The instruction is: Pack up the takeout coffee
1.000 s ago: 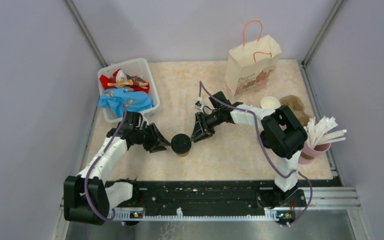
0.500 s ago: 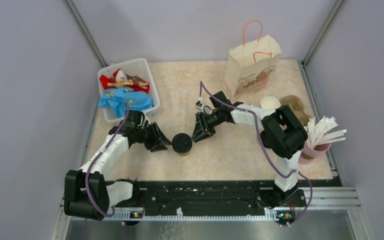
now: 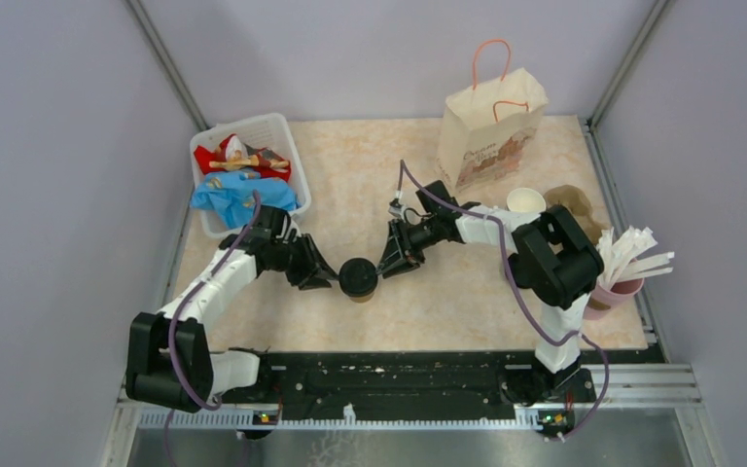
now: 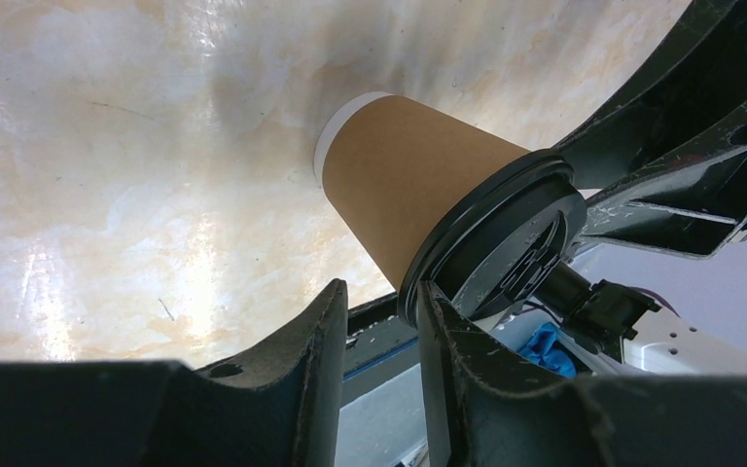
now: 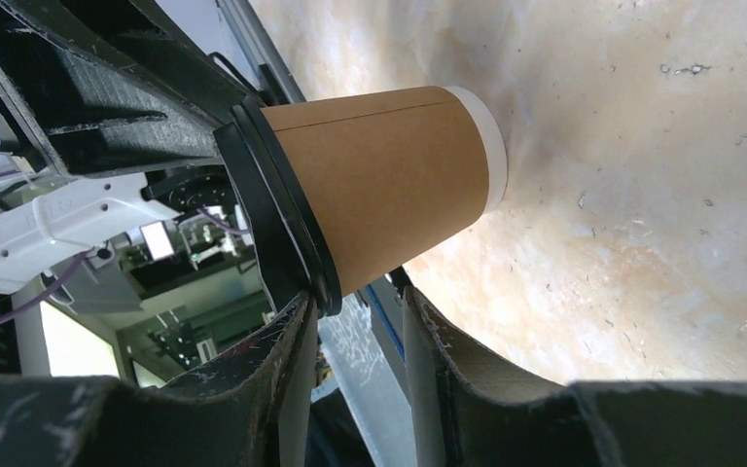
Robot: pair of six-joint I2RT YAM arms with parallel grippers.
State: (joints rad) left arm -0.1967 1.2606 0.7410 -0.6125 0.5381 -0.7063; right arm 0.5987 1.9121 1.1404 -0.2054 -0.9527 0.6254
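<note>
Standing upright near the middle of the table, the lidded cup is being flanked by the left gripper and the right gripper, both tips meeting its black lid. The overhead view is showing that pairing but hiding how the jaws are set. Each wrist view is showing its own jaws parted by a narrow slot with the lid's rim right at the mouth. Neither is settling whether the rim is pinched or merely touched. They are also revealing the cup's brown wall and white base band.

Only the overhead view is taking in the second cup, open, sitting far right just beside the pulp tray. It is also catching the paper bag, the pink cup of white sticks and the white basket.

The tabletop is looking cream and marbled, glossy up close, with pale grey walls enclosing it and a black rail running along the near edge.
</note>
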